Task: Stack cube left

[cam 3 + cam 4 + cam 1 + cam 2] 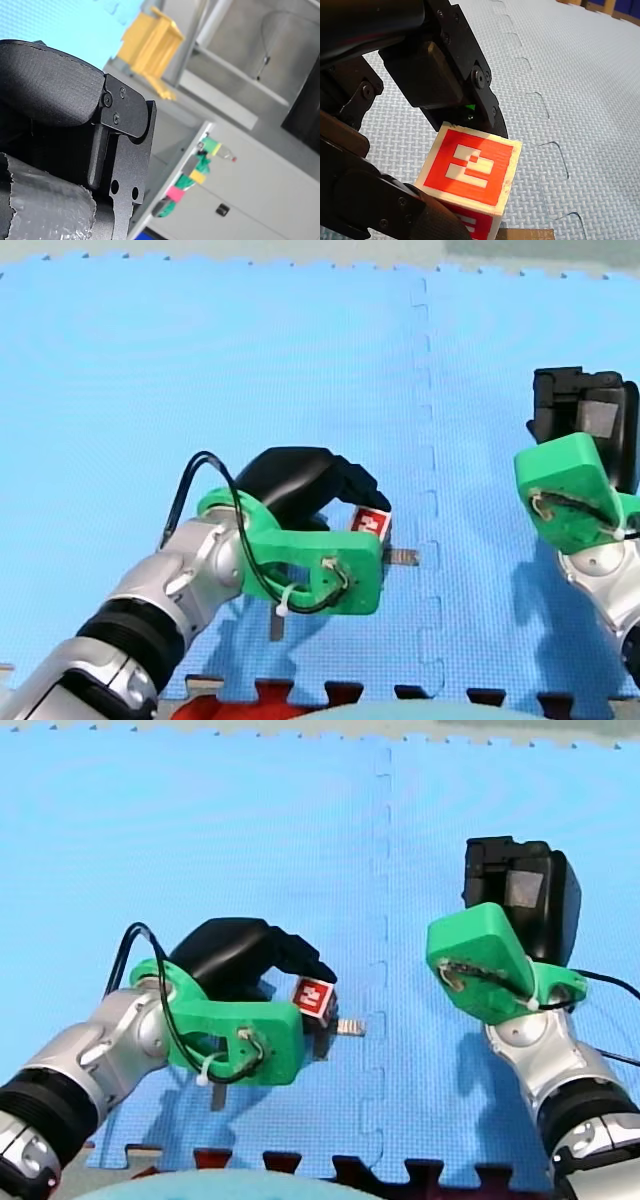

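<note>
A white cube with red square markings (372,523) is held just above the blue foam mat (200,390), low and about midway across. My left hand (345,498) is shut on it, black fingers wrapped around it from above and behind. In the second wrist view the cube (470,170) shows a red patterned face on top and a second one below, pinched between black fingers (445,75). A small green patch (469,107) peeks out behind the cube; what it is cannot be told. My right hand (515,890) is raised at the right, holding nothing.
A small grey strip (405,558) lies on the mat just right of the cube, and another (277,625) lies under my left wrist. A toothed seam (428,440) runs down the mat. Red mat pieces (230,705) line the near edge.
</note>
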Controlling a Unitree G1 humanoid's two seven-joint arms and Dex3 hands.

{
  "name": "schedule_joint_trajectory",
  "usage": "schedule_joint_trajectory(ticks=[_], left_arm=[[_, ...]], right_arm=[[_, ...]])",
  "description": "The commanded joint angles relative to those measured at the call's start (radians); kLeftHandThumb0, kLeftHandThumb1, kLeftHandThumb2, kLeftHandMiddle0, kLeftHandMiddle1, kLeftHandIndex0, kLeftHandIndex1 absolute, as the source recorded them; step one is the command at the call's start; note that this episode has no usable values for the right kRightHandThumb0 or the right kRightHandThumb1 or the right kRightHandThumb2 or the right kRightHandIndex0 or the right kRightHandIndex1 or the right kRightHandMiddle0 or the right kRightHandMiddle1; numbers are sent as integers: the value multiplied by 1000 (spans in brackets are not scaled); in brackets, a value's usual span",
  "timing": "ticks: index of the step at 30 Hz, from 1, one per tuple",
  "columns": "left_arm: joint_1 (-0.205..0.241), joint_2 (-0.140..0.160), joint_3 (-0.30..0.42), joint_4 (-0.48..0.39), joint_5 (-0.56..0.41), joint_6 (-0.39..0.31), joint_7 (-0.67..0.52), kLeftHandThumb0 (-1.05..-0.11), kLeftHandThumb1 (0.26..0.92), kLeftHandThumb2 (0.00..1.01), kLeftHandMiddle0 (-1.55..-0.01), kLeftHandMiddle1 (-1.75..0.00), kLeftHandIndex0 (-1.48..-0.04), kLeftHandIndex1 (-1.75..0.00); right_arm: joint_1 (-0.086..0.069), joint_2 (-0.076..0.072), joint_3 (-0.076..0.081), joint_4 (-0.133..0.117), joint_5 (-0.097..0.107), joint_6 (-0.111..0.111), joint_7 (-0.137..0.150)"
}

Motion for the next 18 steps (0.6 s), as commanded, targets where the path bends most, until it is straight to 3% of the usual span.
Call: schedule_joint_trajectory(ticks=[1, 18], left_arm=[[-7, 1, -1, 7, 2, -3, 5, -469, 839, 6, -853, -1746, -1266, -1], [-11, 9, -19, -11, 8, 2, -44, -478, 845, 4, -834, -1746, -1266, -1]], right_arm=[[-10, -1, -1, -1, 1, 4, -6], [-7, -2, 1, -9, -1, -1, -18]])
